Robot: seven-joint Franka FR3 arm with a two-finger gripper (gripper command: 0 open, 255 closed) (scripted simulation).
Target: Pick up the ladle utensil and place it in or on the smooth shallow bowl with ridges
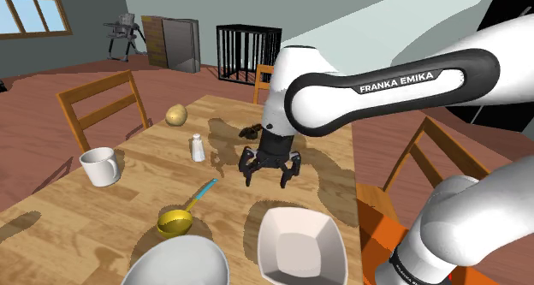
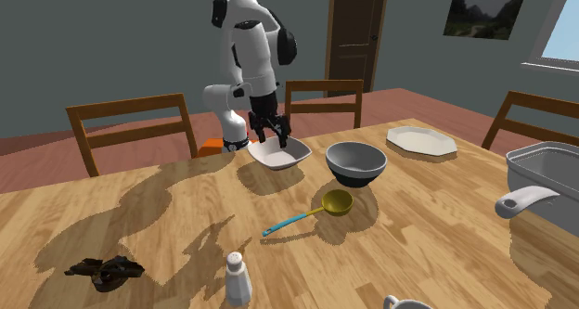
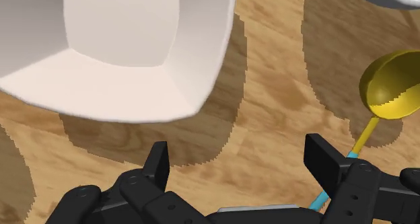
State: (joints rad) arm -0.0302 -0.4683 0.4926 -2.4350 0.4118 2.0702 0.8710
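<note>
We see the arm reach out over the wooden table (image 1: 103,219), gripper (image 1: 269,179) pointing down, fingers apart and empty, probably hovering clear of the top. Ladle (image 1: 184,210) lies flat beside it, gold cup near the grey round bowl (image 2: 355,161); white square bowl (image 1: 299,240) is close by.

Reaches across toward the shoulder view's left with the white arm (image 1: 385,86), forearm roughly level and wrist bent downward. Points the black gripper (image 1: 270,179) straight down, hovering in the air. Holds the two fingers (image 3: 159,163) spread apart, clasping nothing between them.
</note>
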